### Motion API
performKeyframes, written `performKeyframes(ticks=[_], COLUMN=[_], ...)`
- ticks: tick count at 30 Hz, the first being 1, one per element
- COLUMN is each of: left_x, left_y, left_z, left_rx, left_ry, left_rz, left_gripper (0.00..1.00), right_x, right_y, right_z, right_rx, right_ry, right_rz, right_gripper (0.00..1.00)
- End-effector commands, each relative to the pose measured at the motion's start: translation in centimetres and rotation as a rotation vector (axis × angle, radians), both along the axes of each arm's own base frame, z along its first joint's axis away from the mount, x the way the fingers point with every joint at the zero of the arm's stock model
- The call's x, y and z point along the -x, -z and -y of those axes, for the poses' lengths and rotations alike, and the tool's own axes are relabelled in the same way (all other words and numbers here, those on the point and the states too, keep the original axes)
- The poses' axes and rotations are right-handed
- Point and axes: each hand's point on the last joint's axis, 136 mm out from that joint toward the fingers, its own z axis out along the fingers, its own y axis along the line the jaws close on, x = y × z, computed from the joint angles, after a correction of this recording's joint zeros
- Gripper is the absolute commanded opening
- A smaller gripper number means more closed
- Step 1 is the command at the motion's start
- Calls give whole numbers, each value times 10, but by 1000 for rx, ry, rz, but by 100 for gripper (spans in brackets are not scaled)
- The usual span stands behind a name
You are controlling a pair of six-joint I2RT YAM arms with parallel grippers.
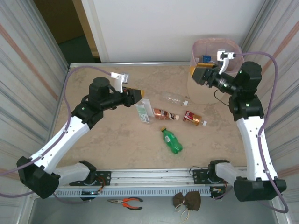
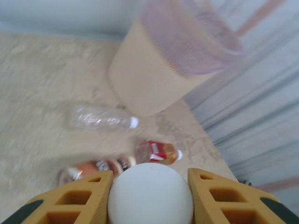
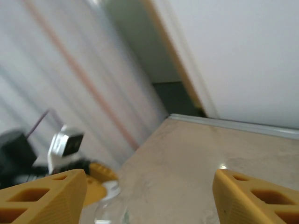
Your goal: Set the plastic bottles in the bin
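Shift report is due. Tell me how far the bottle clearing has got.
Done: the bin holds a blue-labelled thing, likely a bottle. In hand: left gripper shut on a white-labelled bottle; right gripper open, empty, beside the bin. Left: four on the table: clear bottle, brown-labelled bottle, red-labelled bottle, green bottle.

Robot lab: curtained table (image 1: 117,140), pliers (image 1: 125,202)

- Left arm (image 1: 70,133) and right arm (image 1: 252,135): white link shells, black joint housings, black bases.
- Fingers (image 2: 42,203): ochre-yellow plastic with hollow cut-out cells.
- A lilac-grey cable (image 1: 257,53) loops along each arm.
- A white camera bracket (image 1: 120,79) sits on each wrist.
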Motion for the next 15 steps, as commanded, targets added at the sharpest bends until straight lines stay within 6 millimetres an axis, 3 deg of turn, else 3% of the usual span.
performKeyframes(ticks=[1,10,15], left_x=[32,92,117], left_y=[-61,-124,-147], left_z=[15,20,17], left_rx=[50,157,207], left_ry=[224,516,611], left_rz=[300,585,680], left_gripper=[22,14,12], right_x=[49,114,134], right_y=[-15,-13,-9], right_z=[-30,-73,-90], right_rx=[93,143,162], right_ry=[-197,-448,-524], right_rz=[247,393,457], right_gripper=[74,79,84])
